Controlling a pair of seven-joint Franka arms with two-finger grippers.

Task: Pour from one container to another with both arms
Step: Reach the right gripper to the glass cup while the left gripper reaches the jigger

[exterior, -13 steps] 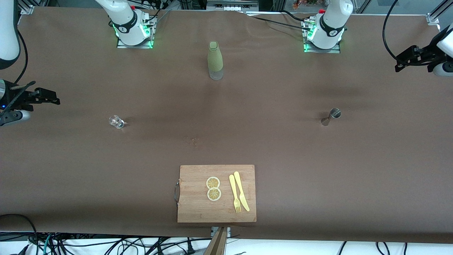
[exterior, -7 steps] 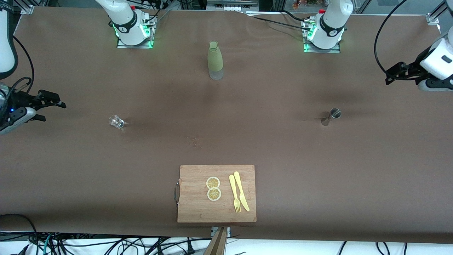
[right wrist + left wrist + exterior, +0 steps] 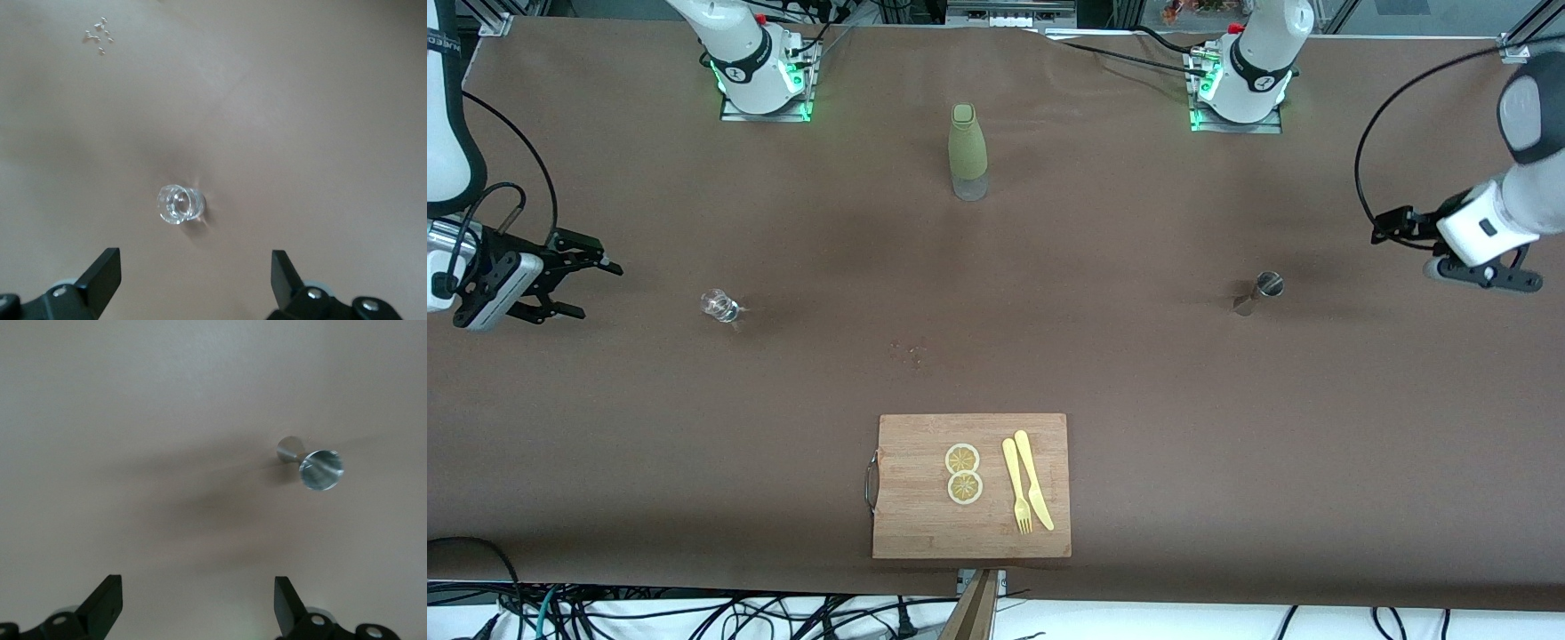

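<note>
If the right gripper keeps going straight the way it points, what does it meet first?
Probably the tiny clear glass cup, centred ahead of the right gripper and its open jaws; nothing lies between, though depth is uncertain.

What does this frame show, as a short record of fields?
jigger: upright on table, toward left arm's end, untouched
glass cup: upright on table, toward right arm's end, untouched
left gripper: open, empty, short of the jigger
right gripper: open, empty, short of the cup
bottle: upright between the arm bases
pour: not started

Bare tablecloth surrounded the jigger on every side; the green bottle stood well apart from it.
</note>
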